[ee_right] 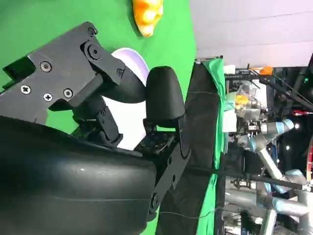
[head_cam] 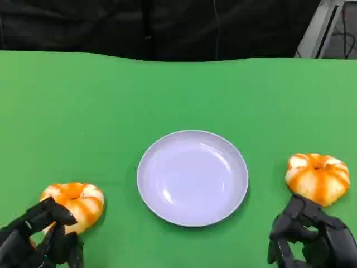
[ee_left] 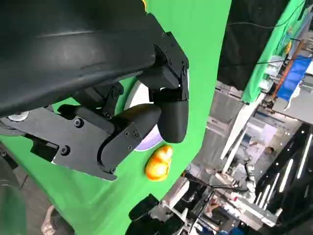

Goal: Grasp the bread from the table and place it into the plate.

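A pale lavender plate [head_cam: 192,177] lies in the middle of the green table. One orange-and-white bread [head_cam: 75,202] sits to its left, another bread [head_cam: 318,177] to its right; both rest on the cloth. My left hand [head_cam: 39,239] is at the near side of the left bread, its fingers nearly closed, with their tips at the bread's edge. My right hand [head_cam: 312,240] sits just in front of the right bread, holding nothing. The left wrist view looks past the fingers [ee_left: 171,117] to the plate [ee_left: 146,142] and the far bread [ee_left: 159,163]. The right wrist view has the plate [ee_right: 128,56] and the other bread [ee_right: 146,14].
The green cloth [head_cam: 178,95] runs back to a black curtain behind the table. A metal frame [head_cam: 323,25] stands at the back right. The wrist views show lab equipment and robot arms beyond the table's edges.
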Controlling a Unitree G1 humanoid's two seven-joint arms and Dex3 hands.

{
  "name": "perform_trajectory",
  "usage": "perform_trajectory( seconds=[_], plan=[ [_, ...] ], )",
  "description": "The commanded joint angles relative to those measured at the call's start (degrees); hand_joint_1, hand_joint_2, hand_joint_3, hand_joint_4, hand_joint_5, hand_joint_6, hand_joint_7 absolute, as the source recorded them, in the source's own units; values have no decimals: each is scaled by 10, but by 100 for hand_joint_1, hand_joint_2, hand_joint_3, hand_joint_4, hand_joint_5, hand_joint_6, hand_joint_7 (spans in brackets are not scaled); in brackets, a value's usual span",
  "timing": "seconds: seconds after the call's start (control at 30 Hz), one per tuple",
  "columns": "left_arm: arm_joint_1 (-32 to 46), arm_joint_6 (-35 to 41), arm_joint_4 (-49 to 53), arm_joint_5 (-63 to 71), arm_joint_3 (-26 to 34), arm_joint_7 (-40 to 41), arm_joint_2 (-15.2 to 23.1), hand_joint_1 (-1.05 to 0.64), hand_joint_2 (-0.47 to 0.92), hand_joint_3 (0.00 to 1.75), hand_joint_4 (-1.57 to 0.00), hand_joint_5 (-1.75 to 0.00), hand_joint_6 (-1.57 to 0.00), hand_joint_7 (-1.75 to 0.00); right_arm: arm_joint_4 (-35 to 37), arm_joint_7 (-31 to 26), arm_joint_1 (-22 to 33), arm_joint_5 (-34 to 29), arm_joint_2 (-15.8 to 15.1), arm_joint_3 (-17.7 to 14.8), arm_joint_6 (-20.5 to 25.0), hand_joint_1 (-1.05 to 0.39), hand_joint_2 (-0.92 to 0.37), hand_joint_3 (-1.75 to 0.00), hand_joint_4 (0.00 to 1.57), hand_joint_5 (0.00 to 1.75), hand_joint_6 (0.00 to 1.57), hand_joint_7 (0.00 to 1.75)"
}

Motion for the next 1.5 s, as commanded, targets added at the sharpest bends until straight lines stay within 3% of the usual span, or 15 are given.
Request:
perform_trajectory(
  seconds=[0.03, 0.67, 0.7, 0.77, 0.83, 0.87, 1.0, 1.07, 1.17, 1.3, 1.5],
  plan=[
    [1, -2, -2, 3, 1, 4, 4, -11, 72, 98, -86, -175, -71, -175, 3, 0, -2, 2, -5, -3, -10, -14, -50, -131, 83, 175, 73, 160],
    [4, -13, -4, 9, -1, -1, 5, -11, 71, 101, -86, -175, -70, -175, 2, -1, -1, 1, -5, -3, -7, -15, -50, -131, 82, 175, 72, 160],
    [7, -33, -5, 26, -6, -5, 9, -12, 71, 85, -70, -137, -67, -119, 0, -1, -1, 1, -5, -2, -6, -15, -50, -131, 82, 175, 73, 160],
    [11, -87, -5, 68, -14, -9, 14, -21, 87, 42, -58, -64, -64, -37, 0, -1, -1, 1, -4, -1, -6, -15, -50, -131, 82, 175, 73, 160],
    [13, -120, -2, 91, -19, -8, 15, -27, 91, 31, -50, -35, -60, -13, 1, -1, -2, 1, -4, -1, -8, -15, -50, -130, 82, 175, 72, 160],
    [13, -128, 0, 95, -20, -8, 15, -28, 92, 28, -49, -29, -59, -8, 1, -1, -2, 1, -4, -1, -8, -15, -50, -130, 82, 175, 72, 160],
    [17, -326, -3, 314, -36, 78, 55, -62, 92, 32, -32, -12, -43, -1, 1, -1, -4, 1, -5, -2, -8, -15, -51, -129, 82, 175, 72, 159],
    [15, -358, 3, 340, -38, 95, 60, -66, 92, 34, -29, -9, -40, 0, 1, -2, -4, 0, -5, -3, -8, -15, -51, -129, 82, 175, 73, 159],
    [15, -376, 13, 347, -45, 109, 64, -68, 92, 35, -28, -8, -39, 0, 1, -2, -4, 0, -5, -3, -8, -15, -51, -128, 82, 175, 73, 159],
    [5, -376, -69, 589, -35, 247, 86, -74, 92, 25, -23, -3, -39, -1, 3, -3, -6, -1, -6, -4, -7, -15, -51, -128, 82, 175, 73, 159],
    [-26, -393, -33, 752, -70, 374, 129, -77, 92, 17, -24, -2, -43, -2, 5, -3, -7, -1, -4, -4, -9, -15, -51, -129, 82, 175, 73, 159]
  ],
)
